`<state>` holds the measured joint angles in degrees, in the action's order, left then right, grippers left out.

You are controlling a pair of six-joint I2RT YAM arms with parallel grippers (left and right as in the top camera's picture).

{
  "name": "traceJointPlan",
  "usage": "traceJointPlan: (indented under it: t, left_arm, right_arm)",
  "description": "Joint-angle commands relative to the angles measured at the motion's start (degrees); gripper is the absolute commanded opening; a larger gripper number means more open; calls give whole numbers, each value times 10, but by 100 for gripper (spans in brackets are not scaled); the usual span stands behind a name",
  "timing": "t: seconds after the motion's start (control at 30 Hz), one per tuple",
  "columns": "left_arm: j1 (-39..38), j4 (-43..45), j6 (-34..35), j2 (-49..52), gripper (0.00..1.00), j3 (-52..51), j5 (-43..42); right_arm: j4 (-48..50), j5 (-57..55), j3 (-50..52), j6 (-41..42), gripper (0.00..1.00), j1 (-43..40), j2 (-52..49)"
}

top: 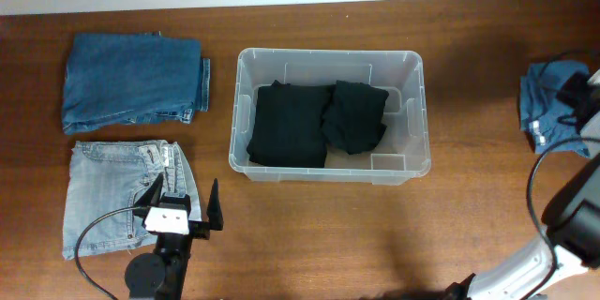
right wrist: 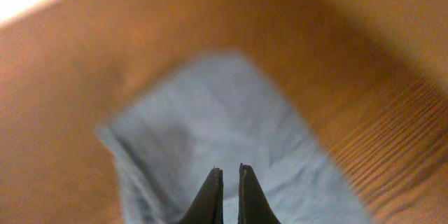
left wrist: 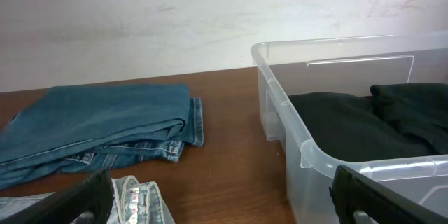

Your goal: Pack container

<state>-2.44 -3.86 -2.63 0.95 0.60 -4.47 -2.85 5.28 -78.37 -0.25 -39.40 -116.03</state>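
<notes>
1. Container (top: 330,53): a clear plastic bin with rounded corners sits in the middle of the table (top: 309,234), its long sides running left to right. The left wrist view shows its near corner and rim (left wrist: 280,91).
2. Two folded black garments lie inside it, side by side. The larger one (top: 289,124) fills the left half, and the smaller one (top: 356,115) overlaps its right edge.
3. A strip of bare floor shows along the bin's right end.
4. Folded dark blue jeans (top: 131,80) lie on the wood to the left of the bin, near the far edge.
5. Folded pale jeans (top: 108,192) lie just in front of the dark pair, apart from the bin.
6. The left gripper (top: 184,202) is spread wide and holds nothing. One finger is over the right edge of the pale jeans and the other over bare wood.
7. A crumpled blue cloth (top: 548,103) lies near the right edge of the table, well apart from the bin.
8. The right gripper (right wrist: 229,171) is above that cloth (right wrist: 210,133) with its fingers pressed together. I cannot tell whether any fabric is pinched.
9. The table is dark reddish-brown wood with visible grain.
10. A pale, scuffed wall (left wrist: 140,21) stands behind its far edge.
</notes>
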Motion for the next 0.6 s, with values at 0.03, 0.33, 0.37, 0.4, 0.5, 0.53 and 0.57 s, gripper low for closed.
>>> traceJointPlan:
  t: [0.03,0.33,0.37,0.4,0.5,0.53,0.57]
  left_arm:
    - [4,-4,-9,-3,100,-1,-2]
    - [4,-4,-9,-3,100,-1,-2]
    - [4,-4,-9,-3,99,-1,-2]
    - [4,-4,-9,-3,99,-1,-2]
    - [4,-4,-9,-3,100,-1,-2]
    - [4,-4,-9,-3,99,-1,-2]
    - [4,-4,-9,-3,99,-1,-2]
  right_arm:
    - [12,-14,2,-4,4,0,-64]
    - [-73,-13,2,-4,4,0,-75]
    - [-87,-13,2,-4,4,0,-75]
    - [-111,-13,2,-4,4,0,-75]
    - [-170,-13,2,-3,4,0,-75]
    - [-184,-13,2,-1,4,0,-75]
    - [-211,-13,2,10,4,0,-75]
